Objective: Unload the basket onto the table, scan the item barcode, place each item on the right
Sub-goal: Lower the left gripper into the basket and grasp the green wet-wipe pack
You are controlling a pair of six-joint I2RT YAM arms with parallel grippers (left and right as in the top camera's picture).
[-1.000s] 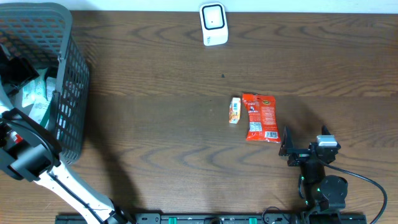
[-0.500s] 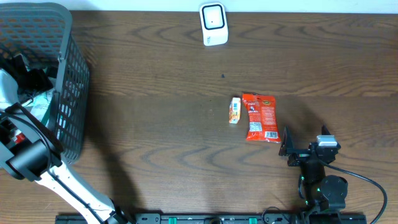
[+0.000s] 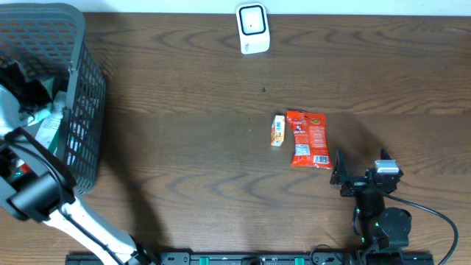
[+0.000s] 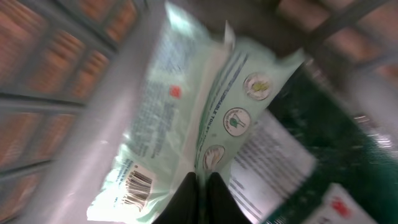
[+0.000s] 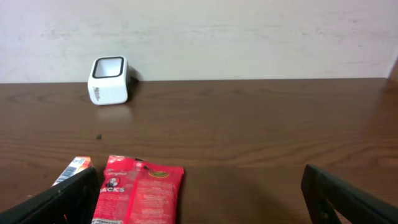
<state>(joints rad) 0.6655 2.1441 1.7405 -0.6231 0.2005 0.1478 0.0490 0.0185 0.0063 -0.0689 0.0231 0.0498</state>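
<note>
The pale green packet (image 4: 186,106) lies inside the basket (image 3: 90,110), which stands at the 9 o'clock edge of the table (image 3: 184,147). In the left wrist view its long axis runs from 7 o'clock to 1 o'clock. The end with the barcode (image 4: 138,186) points to 7 o'clock, and the other end points to 1 o'clock, toward the basket wall. A raised seam runs along the middle of the packet, with three round printed badges beside it on the 3 o'clock side. The packet rests partly on a dark green pack (image 4: 336,130) with a white label, at 4 o'clock from it.

The left gripper (image 4: 202,182) is down in the basket with its two dark fingers drawn together, nipping the lower end of that seam between the tips. The view is blurred, so how much film the tips hold cannot be told.

The right gripper (image 5: 200,177) is held well above the table at 5 o'clock with its jaws spread wide and nothing between them. A red snack bag (image 3: 309,138) lies just at 11 o'clock from it, long axis 12 to 6, with a small orange box (image 3: 278,130) just beside the bag at 9 o'clock. The white scanner (image 3: 252,28) stands at the 12 o'clock edge, well apart from the basket
</note>
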